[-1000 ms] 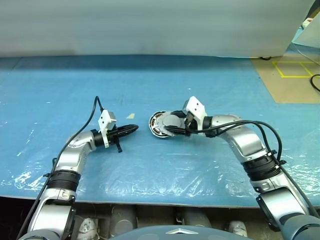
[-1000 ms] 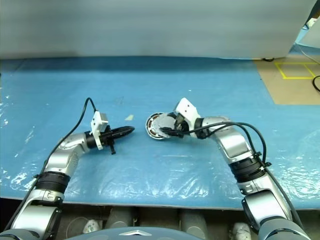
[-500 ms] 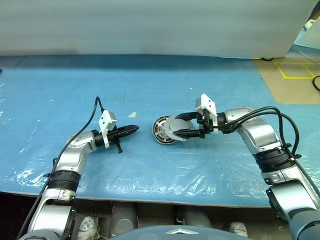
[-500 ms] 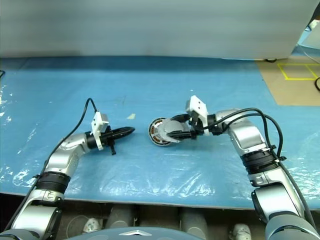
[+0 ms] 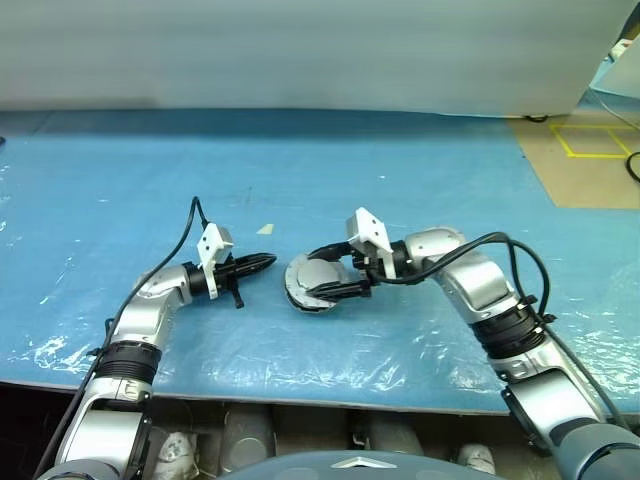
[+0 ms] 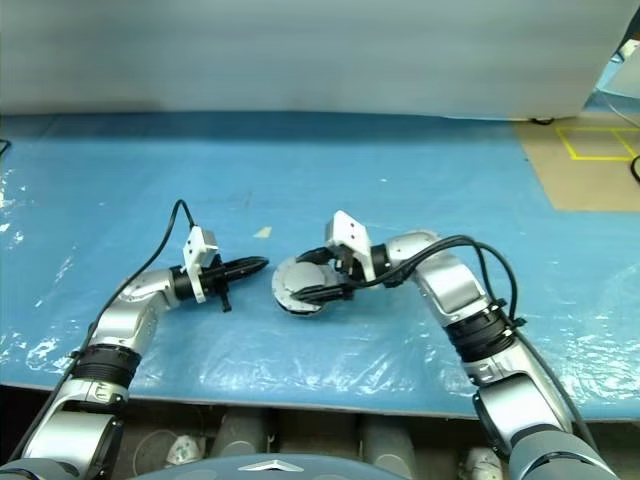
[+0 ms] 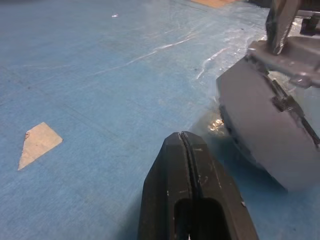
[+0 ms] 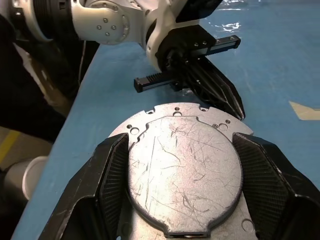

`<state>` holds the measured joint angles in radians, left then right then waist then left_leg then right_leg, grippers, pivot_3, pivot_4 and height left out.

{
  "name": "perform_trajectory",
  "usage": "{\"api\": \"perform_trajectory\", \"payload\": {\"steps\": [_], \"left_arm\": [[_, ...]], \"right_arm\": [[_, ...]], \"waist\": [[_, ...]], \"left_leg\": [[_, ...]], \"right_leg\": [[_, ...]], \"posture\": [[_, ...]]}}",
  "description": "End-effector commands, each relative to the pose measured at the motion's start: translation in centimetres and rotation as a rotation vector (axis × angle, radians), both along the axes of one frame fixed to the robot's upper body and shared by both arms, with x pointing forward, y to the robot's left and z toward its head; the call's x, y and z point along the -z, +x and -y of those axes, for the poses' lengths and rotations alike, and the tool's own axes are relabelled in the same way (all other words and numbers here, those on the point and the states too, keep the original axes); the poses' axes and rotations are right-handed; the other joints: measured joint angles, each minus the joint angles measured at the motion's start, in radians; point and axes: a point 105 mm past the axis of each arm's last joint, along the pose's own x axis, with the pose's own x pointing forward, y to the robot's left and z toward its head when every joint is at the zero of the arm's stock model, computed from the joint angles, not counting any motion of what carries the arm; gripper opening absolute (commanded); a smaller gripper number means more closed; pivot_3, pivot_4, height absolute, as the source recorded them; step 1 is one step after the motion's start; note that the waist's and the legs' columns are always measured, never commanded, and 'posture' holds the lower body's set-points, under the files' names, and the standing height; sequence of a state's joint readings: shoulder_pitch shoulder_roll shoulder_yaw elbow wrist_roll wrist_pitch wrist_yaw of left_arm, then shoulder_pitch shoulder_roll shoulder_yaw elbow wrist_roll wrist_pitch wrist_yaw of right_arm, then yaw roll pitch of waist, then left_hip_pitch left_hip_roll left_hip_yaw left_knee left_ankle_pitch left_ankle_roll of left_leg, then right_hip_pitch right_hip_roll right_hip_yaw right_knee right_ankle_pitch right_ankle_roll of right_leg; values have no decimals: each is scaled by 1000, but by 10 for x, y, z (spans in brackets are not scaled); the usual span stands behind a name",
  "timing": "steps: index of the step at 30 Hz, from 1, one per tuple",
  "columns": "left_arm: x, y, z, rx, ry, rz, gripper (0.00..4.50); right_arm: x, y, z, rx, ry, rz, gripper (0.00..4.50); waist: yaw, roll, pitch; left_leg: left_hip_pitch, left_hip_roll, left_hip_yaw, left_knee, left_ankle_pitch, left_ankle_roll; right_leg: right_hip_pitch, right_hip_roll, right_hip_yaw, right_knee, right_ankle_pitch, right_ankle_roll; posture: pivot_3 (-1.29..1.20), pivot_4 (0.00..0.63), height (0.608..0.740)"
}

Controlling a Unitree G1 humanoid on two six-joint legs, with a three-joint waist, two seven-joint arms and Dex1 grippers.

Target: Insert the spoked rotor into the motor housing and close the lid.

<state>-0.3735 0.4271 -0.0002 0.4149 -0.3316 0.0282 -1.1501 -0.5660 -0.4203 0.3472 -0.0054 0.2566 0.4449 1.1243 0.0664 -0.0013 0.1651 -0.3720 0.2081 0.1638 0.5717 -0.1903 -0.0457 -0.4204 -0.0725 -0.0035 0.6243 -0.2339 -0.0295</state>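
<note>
The right gripper [image 8: 182, 175] is pinching the scratched silver-grey motor housing between its two black fingers [image 8: 112, 172], holding it tilted just above the blue table cover [image 5: 400, 170], while the left gripper [image 5: 268, 261], fingers pressed together, is pointing at it from just beside.

Scratched silver-grey motor housing tilted over the table cover.

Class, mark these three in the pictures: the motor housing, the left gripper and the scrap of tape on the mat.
motor housing, right wrist view, scratched flat face.
left gripper [image 7: 186, 150], left wrist view, tip of the shut jaws.
scrap of tape [image 7: 39, 142], left wrist view, its middle.
</note>
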Motion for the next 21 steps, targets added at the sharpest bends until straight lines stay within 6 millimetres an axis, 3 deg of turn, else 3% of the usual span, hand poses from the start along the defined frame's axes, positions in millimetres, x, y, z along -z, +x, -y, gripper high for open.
{"api": "perform_trajectory", "payload": {"steps": [1, 13, 21], "left_arm": [[-6, 0, -1, 6, -1, 36, 0], [-9, 1, -9, -25, 0, 47, 0], [-8, 0, -18, -48, 15, 50, 0]], "right_arm": [[-11, 6, -8, 32, 57, 107, 2943], [11, 16, -20, 144, 33, 99, 2943], [26, 10, -28, 172, 23, 73, 2943]], "waist": [[1, 0, 0], [0, 0, 0], [2, 0, 0]], "left_leg": [[0, 0, 0, 0, 0, 0], [-1, 0, 0, 0, 0, -1], [-1, 0, -1, -1, -2, -4]], "right_leg": [[0, 0, 0, 0, 0, 0], [0, 0, 0, -1, 0, 0], [0, 0, -1, -1, 0, 0]], "posture": [[0, 150, 740], [0, 150, 740], [0, 150, 740]]}}
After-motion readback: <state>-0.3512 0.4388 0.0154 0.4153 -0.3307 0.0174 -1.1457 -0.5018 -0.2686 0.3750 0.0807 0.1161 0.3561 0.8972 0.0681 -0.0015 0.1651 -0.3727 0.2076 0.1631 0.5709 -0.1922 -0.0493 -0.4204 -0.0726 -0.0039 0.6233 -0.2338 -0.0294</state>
